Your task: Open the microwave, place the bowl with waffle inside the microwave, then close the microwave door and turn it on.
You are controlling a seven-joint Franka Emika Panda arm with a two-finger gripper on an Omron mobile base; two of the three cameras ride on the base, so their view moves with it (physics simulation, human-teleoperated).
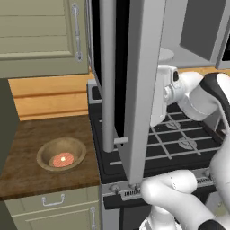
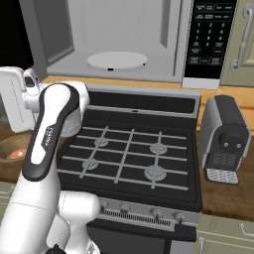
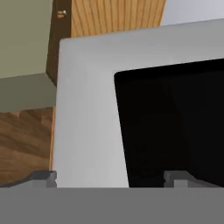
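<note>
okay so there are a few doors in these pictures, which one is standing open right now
The microwave door, the silver-framed panel with black glass, stands swung out wide over the stove. The beige cabinet door at upper left and the one beside the keypad are shut.

Glossy white rounded arm (image 2: 49,149) segments with black joint bands.

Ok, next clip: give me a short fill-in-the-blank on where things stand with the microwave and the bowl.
1. The microwave door stands ____.
2. The waffle lies inside the ____.
3. The bowl rests on the wooden ____ left of the stove.
4. On the white turntable inside the microwave there is ____.

Missing words: open; bowl; counter; nothing
</note>
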